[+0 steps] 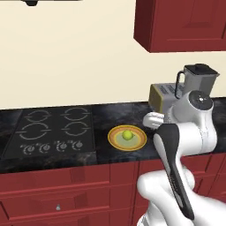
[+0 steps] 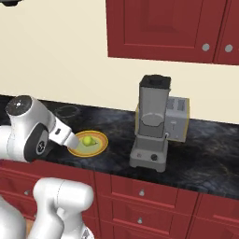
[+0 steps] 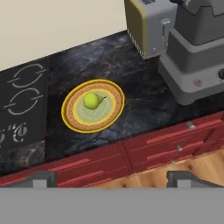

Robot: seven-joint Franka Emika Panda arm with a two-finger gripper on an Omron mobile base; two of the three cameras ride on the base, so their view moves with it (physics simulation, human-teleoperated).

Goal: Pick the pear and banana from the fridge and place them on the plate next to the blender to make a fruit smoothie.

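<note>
Nearest, two dark finger tips (image 3: 42,178) at the bottom edge of the hand view, set far apart: jaws wide open, gripping nothing, hanging high above the red drawer fronts (image 3: 166,148) and a strip of wooden floor (image 3: 199,166). Further in, at the middle of the plate (image 3: 112,109), a small round yellow-green fruit with a short stem, taken here for the pear (image 3: 90,100); resting on the plate's pale centre, clear of the rim. Likely light, firm and smooth-skinned, so prone to roll or squirt out of a pinch off its widest part; if ever lifted again, best taken across the round belly from above, stem left free, with modest squeeze to spare the flesh. Judged done for this fruit; banana most likely next, with room for it on the bare ring of the plate beside the pear. Expected to be light too, softer, easily bruised; best pinched across the middle of its curve, not at a dark tip. Round about: plate flat on the dark marbled tabletop (image 3: 144,92), just beside the black hob (image 3: 24,96) on one side; blender (image 3: 197,57) with its grey base near on the other, apart from the plate; yellow-sided silver toaster (image 3: 148,26) behind, close to the blender. Above, seen from the base, red wall cabinets (image 2: 168,28) against a cream wall.
</note>
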